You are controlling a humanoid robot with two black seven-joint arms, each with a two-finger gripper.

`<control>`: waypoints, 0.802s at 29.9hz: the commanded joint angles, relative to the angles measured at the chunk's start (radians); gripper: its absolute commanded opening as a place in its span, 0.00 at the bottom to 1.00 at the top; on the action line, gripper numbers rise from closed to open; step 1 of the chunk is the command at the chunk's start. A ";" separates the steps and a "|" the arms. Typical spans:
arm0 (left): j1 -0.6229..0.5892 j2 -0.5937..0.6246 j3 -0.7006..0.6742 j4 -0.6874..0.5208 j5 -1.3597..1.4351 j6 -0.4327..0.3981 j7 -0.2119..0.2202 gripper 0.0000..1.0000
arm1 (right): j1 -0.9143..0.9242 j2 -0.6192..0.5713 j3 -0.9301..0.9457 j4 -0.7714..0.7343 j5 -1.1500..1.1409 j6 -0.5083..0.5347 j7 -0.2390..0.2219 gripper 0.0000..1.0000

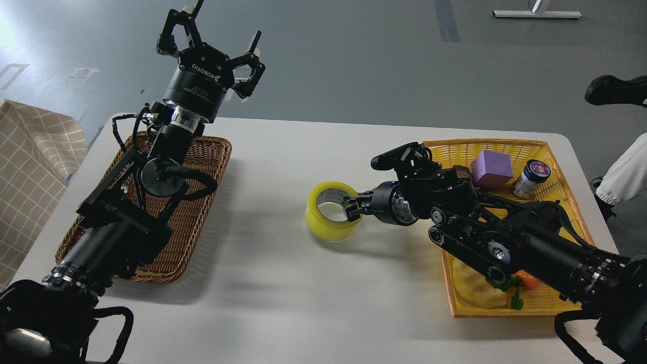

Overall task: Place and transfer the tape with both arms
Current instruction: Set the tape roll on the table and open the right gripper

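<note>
The tape [326, 225] is a yellow roll with a grey-white core, low over or resting on the white table [283, 283] near its middle; contact is hard to judge. My right gripper [352, 208] is shut on the roll's right wall, one finger inside the core. My right arm reaches in from the lower right across the yellow basket [551, 151]. My left gripper [210, 43] is open and empty, raised above the far end of the brown wicker basket [194, 222] at the left.
The yellow basket holds a purple block [491, 168], a small dark jar [529, 177], a pale croissant toy [477, 296] and an orange toy with green leaves [520, 283]. A checked cloth [30, 167] lies at the far left. A person's shoe and sleeve show at the right edge.
</note>
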 commanded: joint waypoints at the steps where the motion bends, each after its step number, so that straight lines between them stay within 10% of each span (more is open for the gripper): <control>1: 0.000 0.001 0.000 0.000 0.000 0.000 0.000 0.98 | 0.001 0.006 0.001 -0.002 0.002 0.000 0.001 0.25; 5: 0.000 0.003 0.000 0.000 0.000 0.000 0.000 0.98 | 0.000 0.008 0.000 -0.008 0.003 0.000 0.001 0.81; 24: 0.000 0.009 0.000 0.000 0.000 0.000 0.000 0.98 | 0.009 -0.087 0.250 0.027 0.075 0.000 0.011 1.00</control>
